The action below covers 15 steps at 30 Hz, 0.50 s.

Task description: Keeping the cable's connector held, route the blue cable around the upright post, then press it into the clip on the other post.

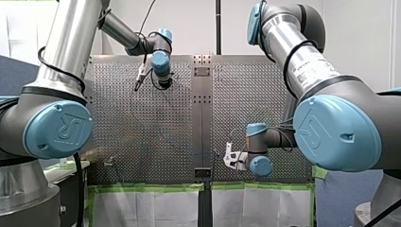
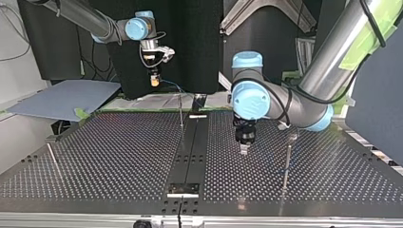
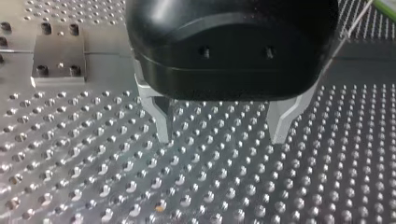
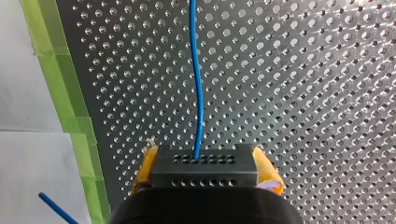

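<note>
My right gripper (image 4: 204, 175) has its yellow pads shut on the black connector (image 4: 204, 169). The blue cable (image 4: 198, 84) runs straight ahead from it over the perforated plate. In the top view this gripper (image 2: 154, 81) hangs above the table's far edge, and the cable (image 2: 177, 88) sags toward a thin upright post (image 2: 181, 113) near the middle strip. A second post (image 2: 287, 161) carries a small clip (image 2: 292, 137) at its tip. My left gripper (image 3: 219, 128) hovers low over the plate beside that post, its metal fingers (image 3: 163, 122) open and empty; in the front view it (image 1: 138, 81) sits at the upper left.
Another thin rod (image 2: 52, 159) leans at the top view's left. A dark centre strip (image 2: 190, 152) with a metal block (image 3: 58, 58) splits the perforated table. Green tape (image 4: 70, 107) lines the table edge by my right gripper. A grey sheet (image 2: 66, 97) lies beyond the far left corner.
</note>
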Tool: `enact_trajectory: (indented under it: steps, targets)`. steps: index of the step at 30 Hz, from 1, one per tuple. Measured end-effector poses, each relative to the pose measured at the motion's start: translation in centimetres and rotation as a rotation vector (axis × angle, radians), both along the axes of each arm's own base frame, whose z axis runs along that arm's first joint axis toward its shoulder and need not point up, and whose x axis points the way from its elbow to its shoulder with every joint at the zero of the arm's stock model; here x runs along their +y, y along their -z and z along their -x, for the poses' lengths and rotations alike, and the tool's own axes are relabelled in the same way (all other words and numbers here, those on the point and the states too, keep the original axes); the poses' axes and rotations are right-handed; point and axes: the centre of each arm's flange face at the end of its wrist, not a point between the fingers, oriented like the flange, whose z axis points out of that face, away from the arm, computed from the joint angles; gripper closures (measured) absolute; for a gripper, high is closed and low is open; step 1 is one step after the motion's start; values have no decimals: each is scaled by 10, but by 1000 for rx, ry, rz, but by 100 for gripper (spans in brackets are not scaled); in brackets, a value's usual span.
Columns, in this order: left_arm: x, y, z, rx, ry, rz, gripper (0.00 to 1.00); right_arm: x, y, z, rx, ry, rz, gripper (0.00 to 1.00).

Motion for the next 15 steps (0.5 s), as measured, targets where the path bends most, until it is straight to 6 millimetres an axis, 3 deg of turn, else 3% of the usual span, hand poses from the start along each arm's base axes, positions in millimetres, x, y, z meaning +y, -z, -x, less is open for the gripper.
enact_trajectory:
  steps: [15]
  targets:
    - [21, 29, -28, 26, -33, -127, 0, -1, 0, 0, -3, -1, 3, 100]
